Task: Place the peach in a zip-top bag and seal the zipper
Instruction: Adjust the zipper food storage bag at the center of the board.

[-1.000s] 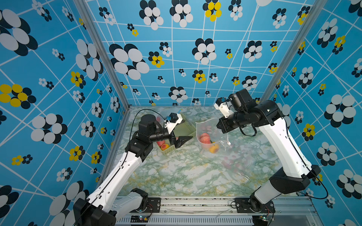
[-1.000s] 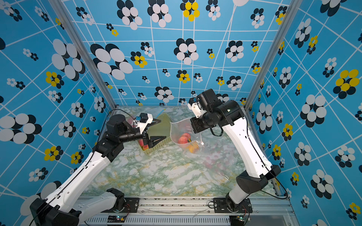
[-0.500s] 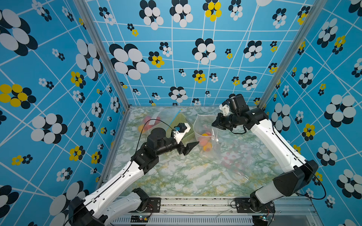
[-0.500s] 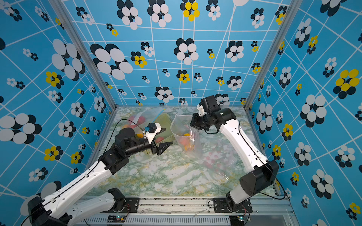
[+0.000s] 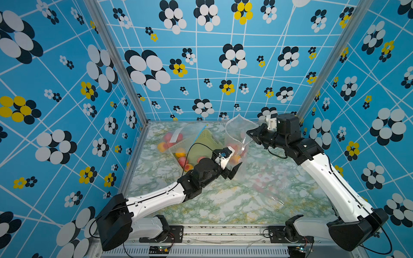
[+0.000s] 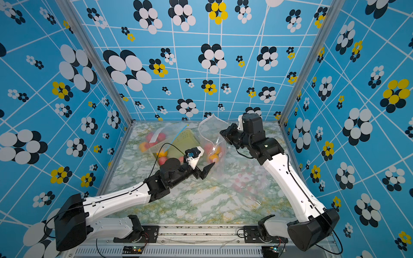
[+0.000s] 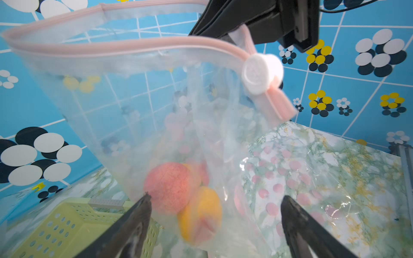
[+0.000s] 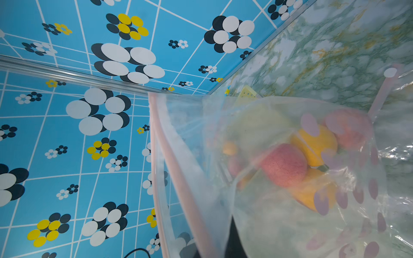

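**Open bag hangs from one pinch**

The right gripper (image 5: pixel 249 134) is clamped on the zipper strip (image 7: pixel 134 48) beside the white slider (image 7: pixel 259 71). It holds up the zip-top bag (image 5: pixel 234 134) toward the far edge of the counter (image 5: pixel 223 205), about midway along. The left gripper (image 7: pixel 215 197) is spread wide and empty, just short of the bag's lower wall. A peach (image 7: pixel 168 186) lies in the bottom among other fruit, and the mouth gapes. That weight may drag the strip from the pinch and spill the fruit.

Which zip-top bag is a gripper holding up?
The pink-zippered bag with peaches inside, pinched at its zipper by the right gripper; the flat bag and blue-zippered bag lie unheld.
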Robot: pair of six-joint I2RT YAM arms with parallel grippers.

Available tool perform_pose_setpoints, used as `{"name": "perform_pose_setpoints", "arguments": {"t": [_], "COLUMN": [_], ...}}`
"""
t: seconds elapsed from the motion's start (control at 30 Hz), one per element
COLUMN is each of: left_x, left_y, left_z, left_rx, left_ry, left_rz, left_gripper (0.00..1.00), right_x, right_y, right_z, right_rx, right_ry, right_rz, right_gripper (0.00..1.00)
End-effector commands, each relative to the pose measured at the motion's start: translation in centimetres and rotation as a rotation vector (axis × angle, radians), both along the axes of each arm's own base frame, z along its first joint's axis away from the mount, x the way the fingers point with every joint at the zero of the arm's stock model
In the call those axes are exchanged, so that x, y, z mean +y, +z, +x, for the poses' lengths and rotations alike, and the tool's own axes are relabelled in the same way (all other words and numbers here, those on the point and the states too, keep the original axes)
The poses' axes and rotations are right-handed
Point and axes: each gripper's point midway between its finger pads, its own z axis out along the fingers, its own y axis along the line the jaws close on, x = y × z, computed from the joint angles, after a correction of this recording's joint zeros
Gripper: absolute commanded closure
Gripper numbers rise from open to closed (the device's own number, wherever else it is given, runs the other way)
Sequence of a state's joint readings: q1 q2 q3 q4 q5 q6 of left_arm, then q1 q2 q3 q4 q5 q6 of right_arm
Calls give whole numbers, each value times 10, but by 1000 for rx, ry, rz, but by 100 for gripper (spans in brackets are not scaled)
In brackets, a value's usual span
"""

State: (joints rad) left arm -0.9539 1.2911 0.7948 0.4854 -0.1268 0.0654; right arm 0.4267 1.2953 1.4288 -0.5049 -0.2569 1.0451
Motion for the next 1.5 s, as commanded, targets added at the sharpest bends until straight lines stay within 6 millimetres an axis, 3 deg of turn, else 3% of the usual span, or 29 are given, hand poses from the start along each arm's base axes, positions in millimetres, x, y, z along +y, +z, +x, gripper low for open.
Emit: {"name": "perform_pose_setpoints", "arguments": {"t": [0.0,0.2,0.27,0.3,0.43,0.57,0.77,0.93,1.03,1.07,1.17,1.27,1.37,1.47], "left_x": [-9,-28,-31,-32,-30,-27,-26,-21,-7,-2,16,30,38,42], "left_y": [46,51,51,51,53,54,57,62,72,77,101,118,112,88], "left_z": [16,28,32,32,30,30,30,29,24,24,18,11,2,-10], "left_rx": [-75,-99,-93,-93,-100,-105,-113,-113,-90,-86,-116,-142,-107,-20], "left_ry": [89,145,157,157,147,139,10,-209,-384,-420,-545,-642,-716,-758], "left_rz": [-140,-154,-146,-146,-142,-117,-55,89,120,119,87,63,90,138], "left_gripper": [8,11,24,41,80,100,100,100,100,100,100,100,100,100], "right_x": [-9,-11,-11,-12,-17,-21,-29,-55,-66,-67,-58,-46,-34,-21], "right_y": [7,2,0,-1,-4,-5,3,14,28,42,60,69,71,69], "right_z": [9,10,9,9,6,7,5,-5,-12,-15,-26,-34,-40,-46], "right_rx": [-34,-33,-32,-31,-40,-58,-99,-126,-174,-219,-330,-421,-501,-568], "right_ry": [-83,-108,-108,-111,-117,-118,-75,-43,4,29,163,278,371,457], "right_rz": [49,71,70,66,32,-6,-131,-294,-367,-393,-471,-491,-496,-472], "right_gripper": [100,100,100,100,100,99,67,45,41,41,41,32,32,31]}}
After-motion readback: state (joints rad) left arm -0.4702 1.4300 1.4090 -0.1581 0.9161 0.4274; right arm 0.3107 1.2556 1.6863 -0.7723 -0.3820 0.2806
